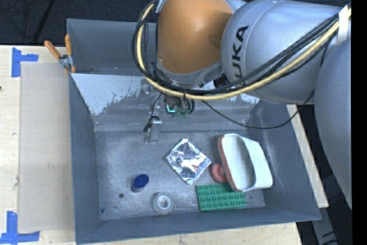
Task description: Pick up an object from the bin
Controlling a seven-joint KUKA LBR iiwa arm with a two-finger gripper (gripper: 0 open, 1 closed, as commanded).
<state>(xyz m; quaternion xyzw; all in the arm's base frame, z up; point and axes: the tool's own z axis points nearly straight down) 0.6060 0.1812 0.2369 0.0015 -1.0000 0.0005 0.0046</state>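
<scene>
Near the centre of the frame, below the arm's orange cover (192, 28), we see the gripper (152, 126) hanging over bare floor toward the back of the grey bin (86, 140). We cannot tell whether it is open or closed. Nearest it, to the lower right, lies a crumpled foil square (187, 162). Further right sit a white scoop (246, 160) and a green studded plate (221, 198). A blue cap (139, 182) and a grey ring (162, 202) lie lower left. We judge the foil risky: thin and flat, it could slip away if pinched off-centre.
</scene>
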